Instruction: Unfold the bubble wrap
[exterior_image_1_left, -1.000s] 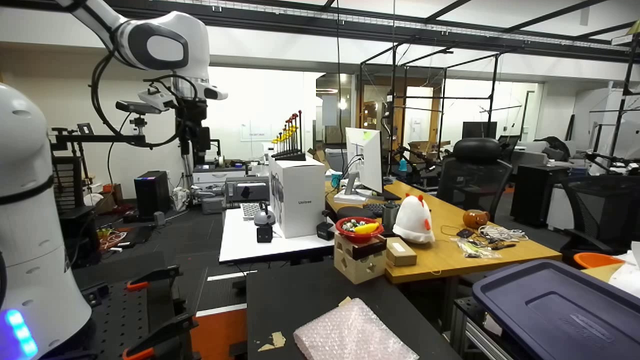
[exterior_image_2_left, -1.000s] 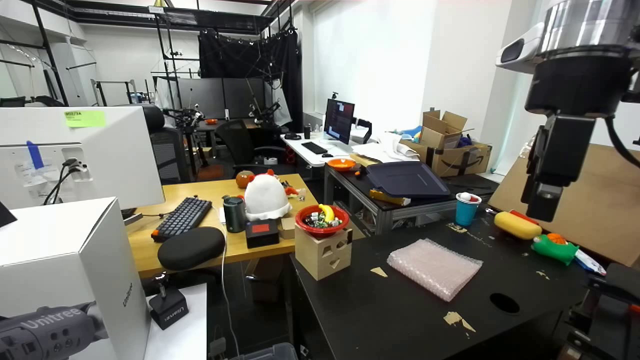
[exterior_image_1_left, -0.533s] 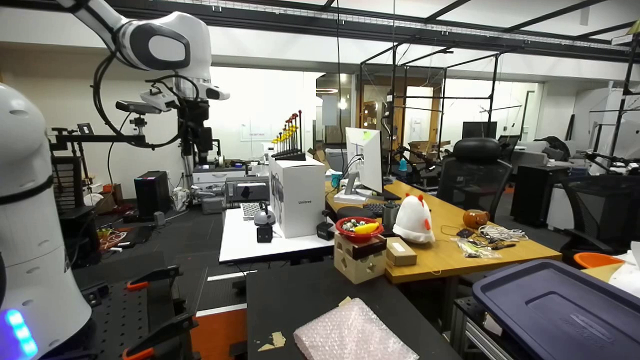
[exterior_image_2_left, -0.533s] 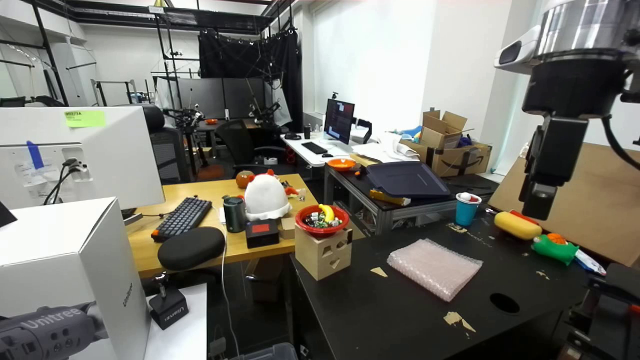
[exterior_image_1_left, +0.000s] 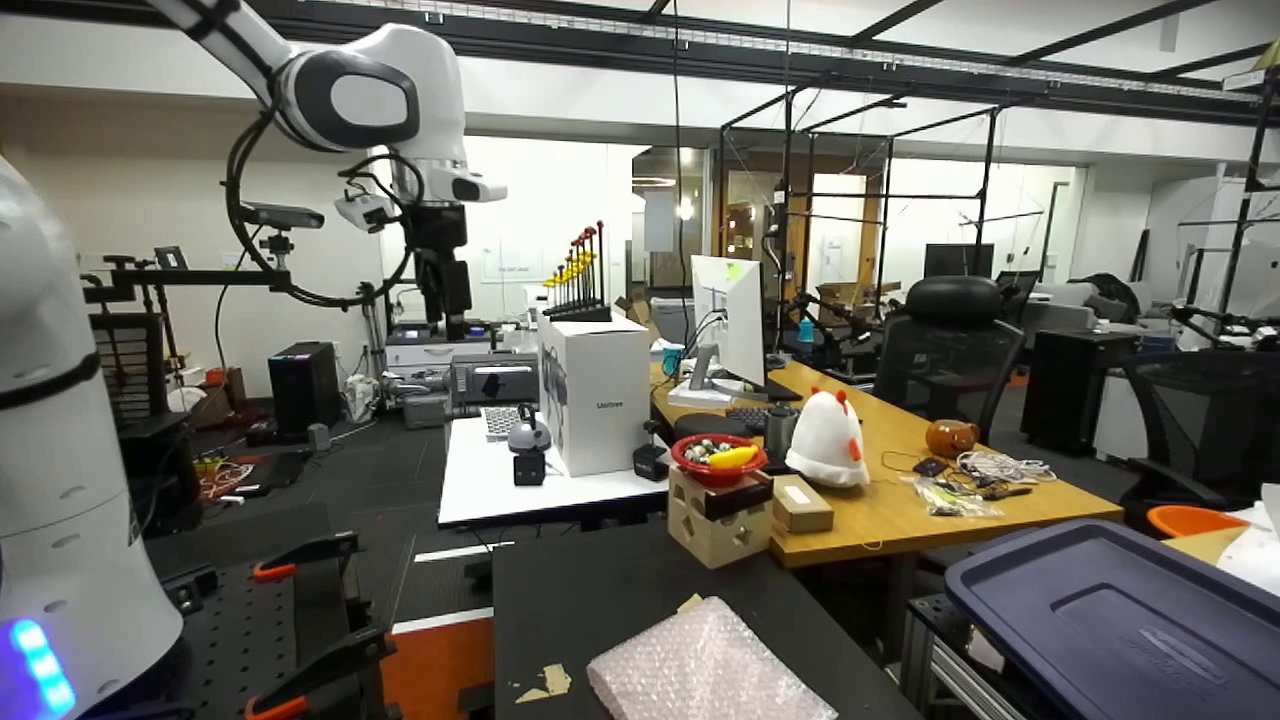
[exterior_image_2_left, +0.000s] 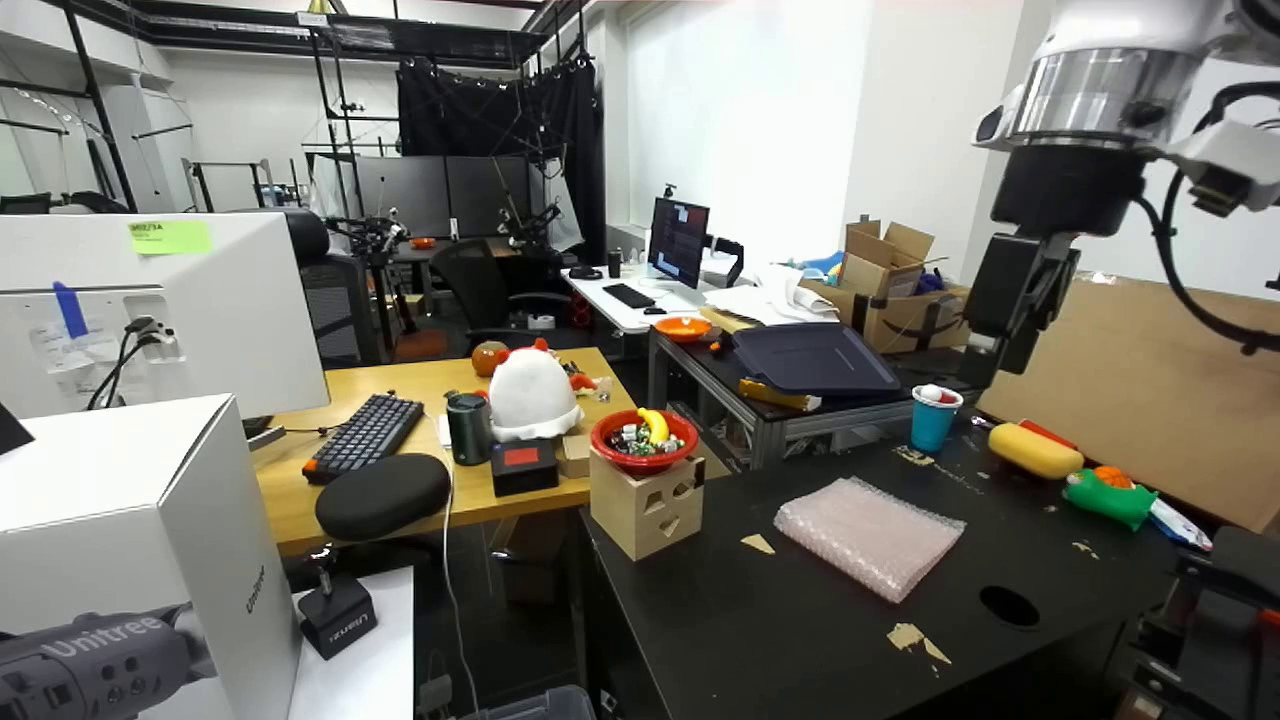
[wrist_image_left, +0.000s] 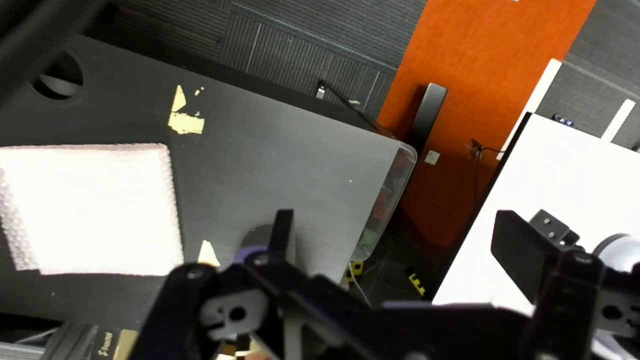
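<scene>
Indoors: black table (exterior_image_2_left: 770, 630) takes up the near right of an exterior view; wooden desk (exterior_image_1_left: 870, 512) beyond it. Robot arm (exterior_image_1_left: 360, 95), white with dark grey caps, reaches in from the left. Dark blue bin lid (exterior_image_1_left: 1110, 610), near right, bears raised lettering too faint to read surely. Monitor (exterior_image_2_left: 190, 300), left side, stands with its back showing. White box (exterior_image_2_left: 90, 500), near left in an exterior view; "Unitree" readable on its sides in both exterior views. Cardboard box (exterior_image_2_left: 910, 318), far right in an exterior view, printed with a black curved arrow like Amazon's mark. Bubble wrap (exterior_image_2_left: 870, 535) lies on the black table, folded into a flat, pale pinkish pad. Gripper (wrist_image_left: 394, 214) hangs higher than the tabletop, its two fingers spread wide, bubble wrap well apart from them. By the wrist view, bubble wrap is left of both fingers; in an exterior view, lower than the gripper and to its left. Grey device (exterior_image_2_left: 100, 655), near left corner, also lettered "Unitree". Black block (exterior_image_2_left: 337, 612), right of that, carries an upside-down word that reads as "Ulanzi". Tan scraps (exterior_image_2_left: 905, 634) sit near the bubble wrap, on its near side. Green sticker (exterior_image_2_left: 170, 237) on the monitor's back: print too blurred to make out.
</scene>
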